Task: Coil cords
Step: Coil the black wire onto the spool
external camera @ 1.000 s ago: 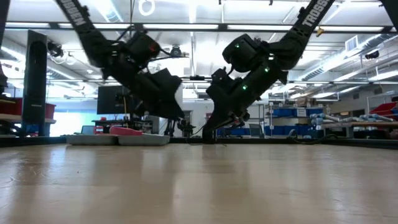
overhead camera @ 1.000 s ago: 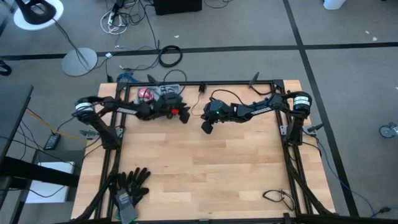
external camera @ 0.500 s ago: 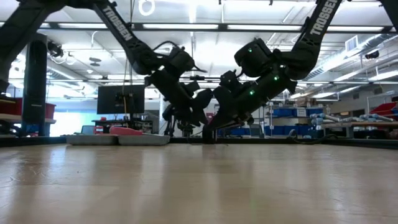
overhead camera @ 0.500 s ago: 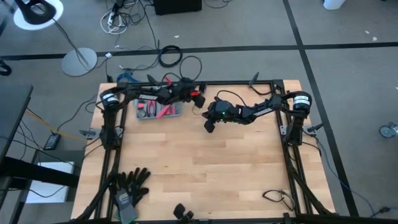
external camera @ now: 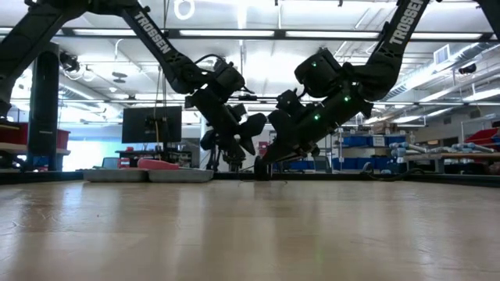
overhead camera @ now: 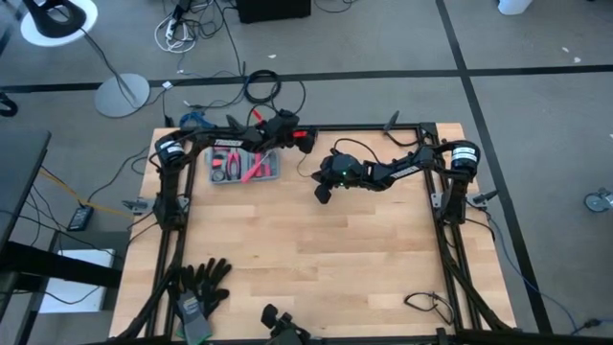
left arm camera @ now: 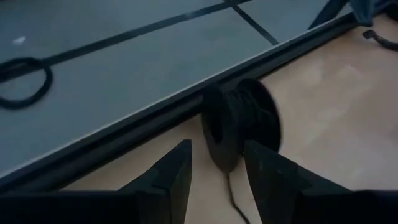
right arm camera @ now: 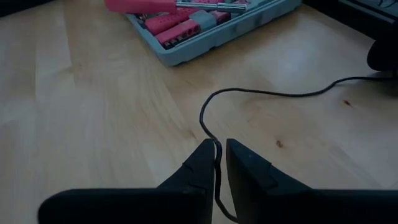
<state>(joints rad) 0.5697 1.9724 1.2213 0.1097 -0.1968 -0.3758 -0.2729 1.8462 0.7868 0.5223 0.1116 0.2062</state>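
The thin black cord [right arm camera: 205, 115] lies in a slack curve on the wooden table and runs off toward a dark round shape [right arm camera: 384, 55] near the far edge. The round black puck [left arm camera: 241, 129] stands on its rim by the table's far rail, with a bit of cord [left arm camera: 230, 193] trailing from it. My left gripper [left arm camera: 216, 171] is open just short of the puck, at the far edge of the table [overhead camera: 299, 138]. My right gripper [right arm camera: 217, 163] is shut on the cord at the table's middle far part [overhead camera: 322, 192]. My right gripper pinches the cord [right arm camera: 216, 149] between its two fingers, somewhere along its length, away from the puck. The fingers slant down toward the table's left. Beyond the fingertips the cord lies slack on the wood in a curve.
A grey tray of pink tools [overhead camera: 244, 165] stands at the far left, near both grippers; it also shows in the right wrist view [right arm camera: 205, 28]. Black gloves [overhead camera: 203, 281] lie at the near left corner. A small cable [overhead camera: 426, 305] lies at the near right.
My left gripper has gone from over the tool tray toward the table's far edge and a little right, ending at the puck by the far rail. The tray now shows uncovered. My right gripper has stayed almost where it was.
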